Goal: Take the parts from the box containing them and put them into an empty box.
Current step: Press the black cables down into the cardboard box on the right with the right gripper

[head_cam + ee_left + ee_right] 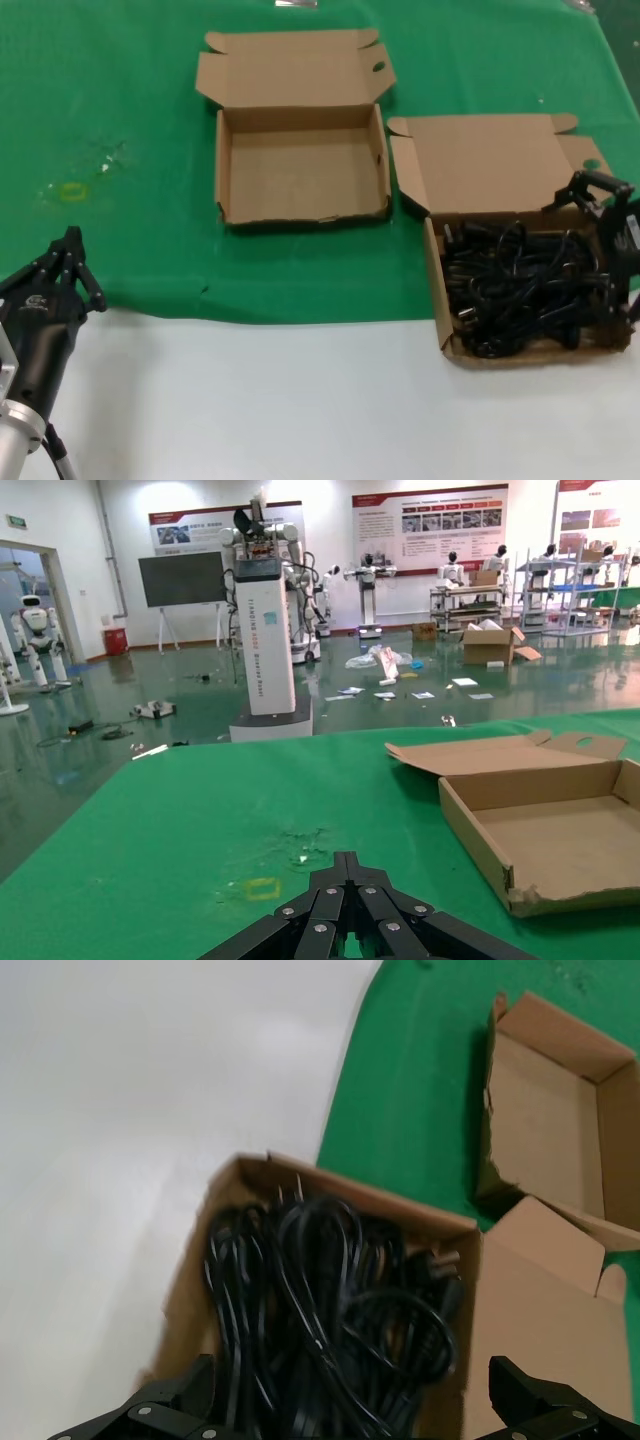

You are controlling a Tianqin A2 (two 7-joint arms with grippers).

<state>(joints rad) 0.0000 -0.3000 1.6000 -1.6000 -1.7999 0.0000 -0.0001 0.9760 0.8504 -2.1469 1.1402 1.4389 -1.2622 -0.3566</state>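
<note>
The black power cords (520, 285) lie tangled in the brown cardboard box (437, 300) at the right, whose lid (490, 160) is folded back. The empty box (300, 170) stands open at the middle, farther back. My right gripper (603, 250) hangs open over the right side of the full box, just above the cords. In the right wrist view its fingers (185, 1395) spread wide above the cords (320, 1290), holding nothing. My left gripper (72, 262) is shut and empty, low at the near left. It also shows in the left wrist view (346, 860), near the empty box (560, 840).
A green mat (130, 110) covers the far part of the table, and bare white tabletop (280, 400) lies in front. A small yellow mark (72, 190) is on the mat at the left. The empty box also shows in the right wrist view (545, 1110).
</note>
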